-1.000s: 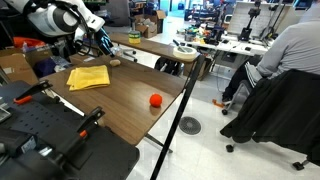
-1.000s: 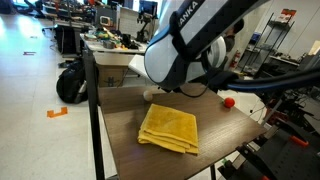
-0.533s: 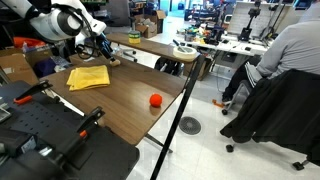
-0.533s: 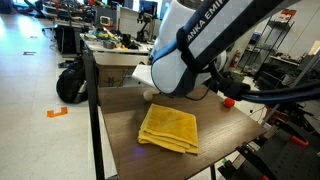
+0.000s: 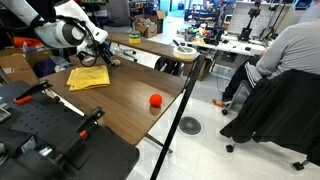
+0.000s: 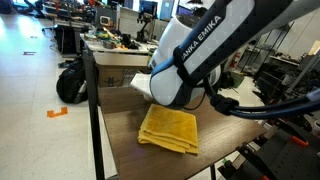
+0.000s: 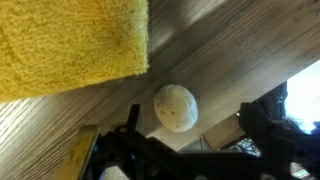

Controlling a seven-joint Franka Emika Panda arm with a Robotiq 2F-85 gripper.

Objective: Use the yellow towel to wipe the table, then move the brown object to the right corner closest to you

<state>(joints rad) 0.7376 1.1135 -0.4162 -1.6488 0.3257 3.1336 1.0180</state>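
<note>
The yellow towel [image 5: 88, 77] lies flat on the wooden table [image 5: 125, 100] near its far side. It also shows in an exterior view [image 6: 170, 128] and at the top left of the wrist view [image 7: 65, 40]. The brown object [image 7: 175, 107] is a small tan, rounded lump on the table just beyond the towel's edge. My gripper [image 7: 195, 125] is open and hovers right over it, one dark finger on each side, neither touching it. In an exterior view the gripper [image 5: 106, 59] hangs low at the table's back edge, beside the towel. The object shows there beside the fingertips.
A red ball [image 5: 155, 101] lies toward the table's near right part. A black post stands by the table edge. A seated person [image 5: 285, 55] is at a desk to the right. Black equipment [image 5: 50, 140] crowds the front left.
The arm has lowered toward the brown object. In one exterior view its body now covers the red ball. The towel has not moved.
</note>
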